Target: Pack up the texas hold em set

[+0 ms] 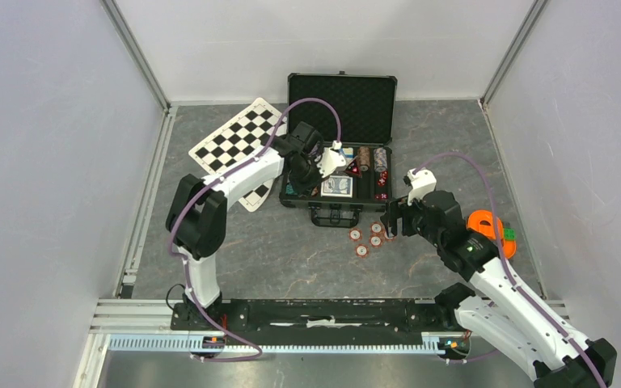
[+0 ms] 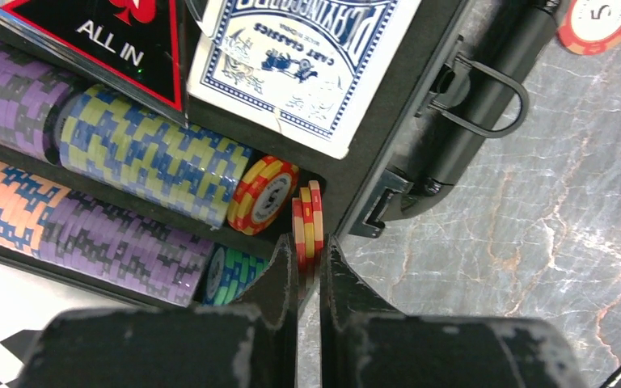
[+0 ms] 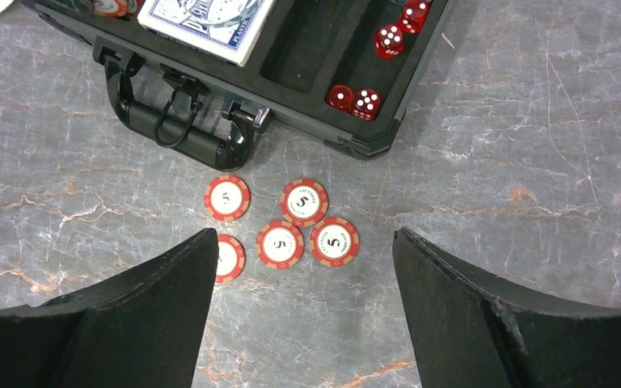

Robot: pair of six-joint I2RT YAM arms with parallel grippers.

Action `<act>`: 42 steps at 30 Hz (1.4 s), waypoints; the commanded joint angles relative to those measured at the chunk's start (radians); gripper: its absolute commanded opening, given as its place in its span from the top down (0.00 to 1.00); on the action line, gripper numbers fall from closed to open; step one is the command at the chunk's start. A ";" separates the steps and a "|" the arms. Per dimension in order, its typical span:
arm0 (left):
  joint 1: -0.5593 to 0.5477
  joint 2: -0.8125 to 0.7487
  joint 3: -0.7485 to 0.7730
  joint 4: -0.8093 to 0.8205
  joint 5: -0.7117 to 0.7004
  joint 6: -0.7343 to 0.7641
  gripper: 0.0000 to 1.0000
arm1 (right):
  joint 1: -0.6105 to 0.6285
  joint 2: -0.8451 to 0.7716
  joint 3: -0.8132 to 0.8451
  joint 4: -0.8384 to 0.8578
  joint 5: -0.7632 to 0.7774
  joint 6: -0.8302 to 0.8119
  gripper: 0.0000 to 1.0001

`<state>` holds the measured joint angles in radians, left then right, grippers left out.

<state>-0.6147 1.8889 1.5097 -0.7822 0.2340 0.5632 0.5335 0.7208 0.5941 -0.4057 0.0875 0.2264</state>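
The left gripper (image 2: pixel 310 257) is clenched on a thin stack of red-and-yellow striped poker chips (image 2: pixel 308 220). The stack is held on edge, with the rims protruding ahead of the fingertips. It appears to hold three chips, though the fingers hide its lower part.

Directly ahead of the tips lies the open black briefcase-style case (image 2: pixel 424 141) with foam lining. The stack sits at the end of a chip trough, just beside a tilted red-and-yellow chip (image 2: pixel 264 194) that ends the blue-and-yellow chip row (image 2: pixel 145 158). Further ahead lie a blue-backed card deck (image 2: pixel 299 56) and a black triangular "ALL IN" button (image 2: pixel 105 36).

Handling: the chips are probably rigid, light and smooth-faced. A stack pinched across its faces can fan out or slip, so it is best gripped near the centre and set down before letting go.

The right gripper (image 3: pixel 303 234) is released, jaws wide. Five flat red round chips marked "5" (image 3: pixel 334 241) lie on the grey marbled table (image 3: pixel 534 162) below and just ahead of it, one partly hidden by a finger. Lying flat, they offer only a thin rim, so each is best taken across its diameter. Beyond them are the case handle (image 3: pixel 170 129) and red dice (image 3: pixel 354 99) in a compartment.

A black-and-white checkered board (image 1: pixel 238 141) lies outboard of the left gripper. An orange round object (image 1: pixel 485 222) lies behind the right gripper.
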 commanded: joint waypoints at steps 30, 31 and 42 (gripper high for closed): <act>-0.042 0.178 0.150 -0.019 -0.256 0.142 0.72 | -0.004 -0.005 -0.037 0.023 -0.020 0.027 0.16; -0.042 0.180 0.151 -0.019 -0.254 0.143 0.71 | -0.004 -0.004 -0.039 0.023 -0.021 0.028 0.16; -0.043 0.177 0.159 -0.097 -0.181 0.173 0.67 | -0.004 0.011 -0.049 0.036 -0.036 0.036 0.16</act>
<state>-0.6647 2.0418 1.6619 -0.8867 0.0395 0.6693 0.5320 0.7284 0.5579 -0.4049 0.0631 0.2504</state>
